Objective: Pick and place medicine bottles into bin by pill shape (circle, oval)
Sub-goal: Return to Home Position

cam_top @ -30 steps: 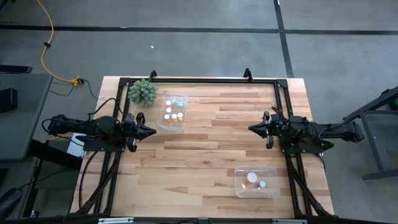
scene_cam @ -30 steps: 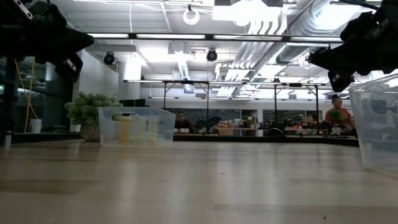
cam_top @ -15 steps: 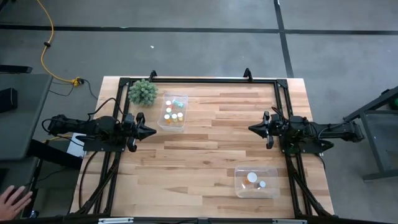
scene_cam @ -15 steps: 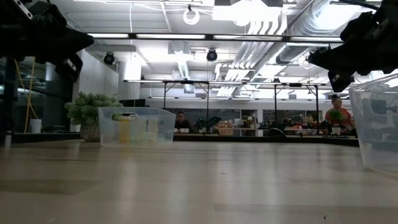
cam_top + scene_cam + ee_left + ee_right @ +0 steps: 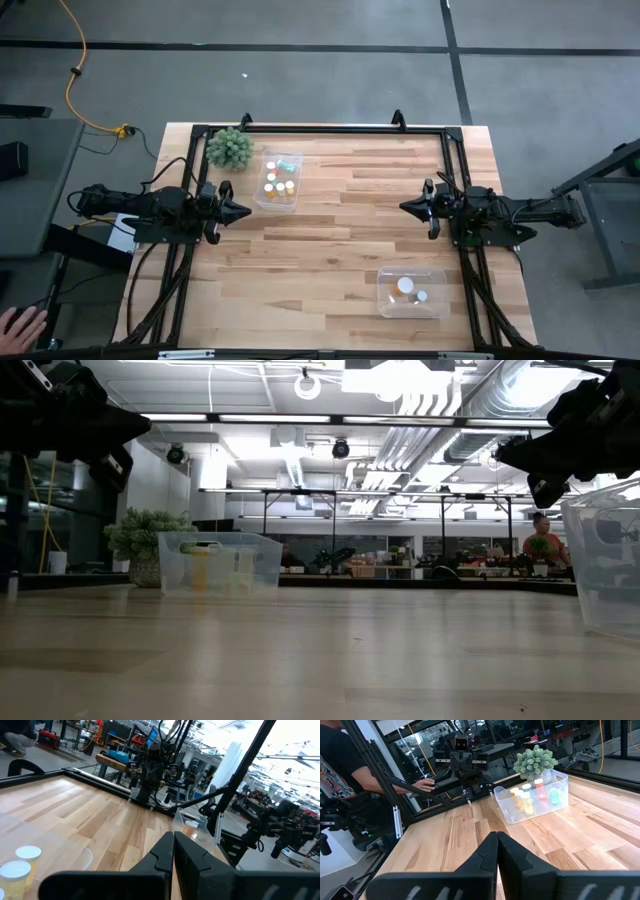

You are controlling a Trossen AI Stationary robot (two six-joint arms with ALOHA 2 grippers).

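We see a clear bin by the worktop's far left corner, just beside a green spiky plant. It holds a cluster of medicine bottles: white, orange and teal. A second clear bin sits near the front edge on the right, with two white-capped bottles inside.

Between the two bins, a wide stretch of bare wood runs across the middle. A black frame borders the far and side edges.

The left pincer hangs over the left side, just beside the first bin's front end, its fingers pressed flush together. The right pincer faces it from the right side, likewise closed, well apart from both bins. All bottles lie in bins, apart from both pincers. A person's hand shows off the worktop's front left corner.
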